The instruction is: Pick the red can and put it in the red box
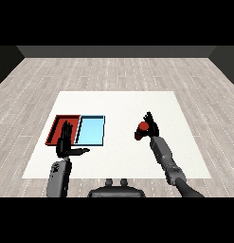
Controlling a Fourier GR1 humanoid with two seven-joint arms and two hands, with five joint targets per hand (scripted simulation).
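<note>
Can [142,127] is by the open right hand [150,128], whose fingers don't yet curl round it, over the right half of the table [123,102] and well apart from both trays. Whether it is lifted off the surface is hard to tell. Red tray [56,124] lies near the left edge with the blue tray [91,131] touching its right side. Left hand [66,142] is flat, fingers straight, holding nothing, over the red tray's near edge. Pick isn't done yet; grasp, carry across and placing in the red tray remain.

White table [118,102] on grey plank floor [113,71]
</note>
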